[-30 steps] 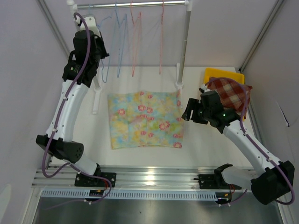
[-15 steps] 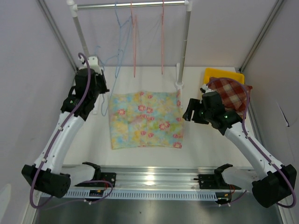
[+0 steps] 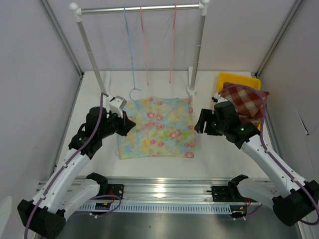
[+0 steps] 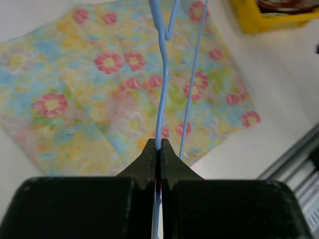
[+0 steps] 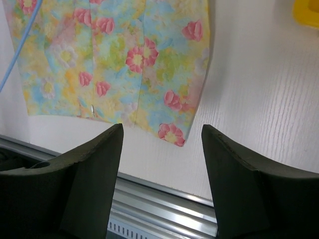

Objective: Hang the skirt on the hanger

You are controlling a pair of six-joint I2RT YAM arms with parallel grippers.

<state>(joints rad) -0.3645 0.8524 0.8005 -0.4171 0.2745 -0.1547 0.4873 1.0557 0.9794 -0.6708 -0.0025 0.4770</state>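
Note:
The floral skirt [image 3: 158, 128] lies flat on the white table; it also shows in the left wrist view [image 4: 89, 99] and the right wrist view [image 5: 124, 55]. My left gripper [image 3: 129, 124] is well above the skirt's upper left edge. It is shut [image 4: 157, 144] on a light blue wire hanger [image 4: 160, 107], whose hook [image 3: 134, 93] points toward the rack. A stretch of the hanger shows in the right wrist view [image 5: 17, 52]. My right gripper [image 3: 200, 122] is open and empty [image 5: 162, 128], well above the table by the skirt's right edge.
A clothes rack [image 3: 139, 8] at the back holds one blue hanger [image 3: 129, 47] and two pink hangers [image 3: 145, 47]. A yellow bin [image 3: 238, 78] at the back right holds a red plaid cloth [image 3: 247, 102]. The metal rail [image 3: 159, 189] runs along the near edge.
My left arm has come down from the rack with the blue hanger in its grip, to above the skirt's upper left edge. The right arm has barely moved.

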